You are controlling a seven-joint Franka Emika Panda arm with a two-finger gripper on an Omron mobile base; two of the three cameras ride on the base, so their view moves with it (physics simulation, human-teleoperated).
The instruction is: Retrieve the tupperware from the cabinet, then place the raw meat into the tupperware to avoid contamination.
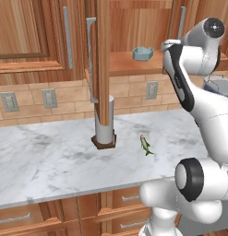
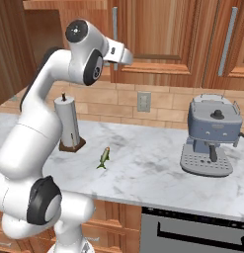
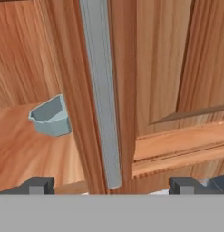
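Showing the gripper [image 3: 111, 185], jaws wide and empty, facing a cabinet [image 3: 177, 68] door edge; the tupperware [image 3: 51, 116] sits at ten o'clock on the shelf.

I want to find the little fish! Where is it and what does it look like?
Look at the white marble counter. Just right of the paper towel roll on its brown base lies the raw meat, flat on the marble. It is tiny, slender, fish-shaped and greenish-yellow.
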